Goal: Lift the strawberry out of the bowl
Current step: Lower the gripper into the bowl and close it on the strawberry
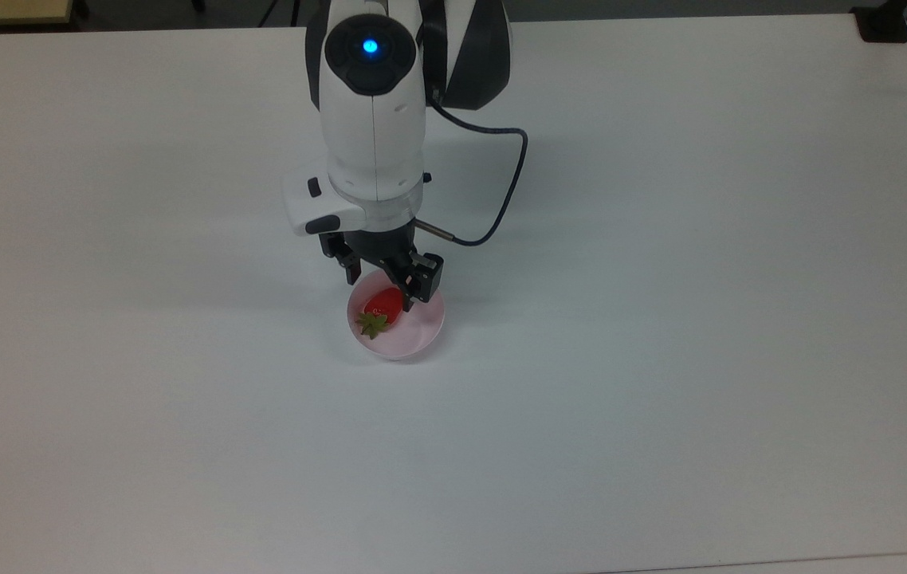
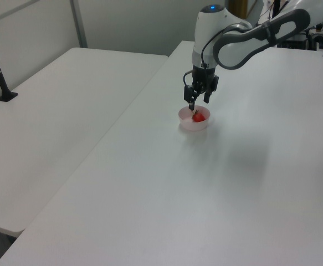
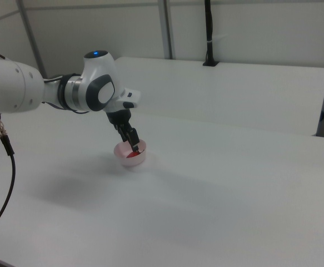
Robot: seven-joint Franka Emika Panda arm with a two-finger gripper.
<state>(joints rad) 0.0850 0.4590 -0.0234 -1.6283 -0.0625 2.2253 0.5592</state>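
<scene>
White table point(image 1: 661, 319), spread fingers point(image 1: 407, 296) above strawberry point(image 1: 383, 306) in bowl point(image 1: 422, 331), gripping nothing.

Strawberry point(image 1: 384, 305) glossy red with a green leaf cap, inside the pale pink bowl point(image 1: 420, 335). Table point(image 1: 661, 319) plain white around the bowl. Arm point(image 1: 374, 112) above the bowl white with dark grey joints and a blue light on top. Gripper point(image 1: 380, 288) black. Cable point(image 1: 501, 199) beside the arm black.
</scene>
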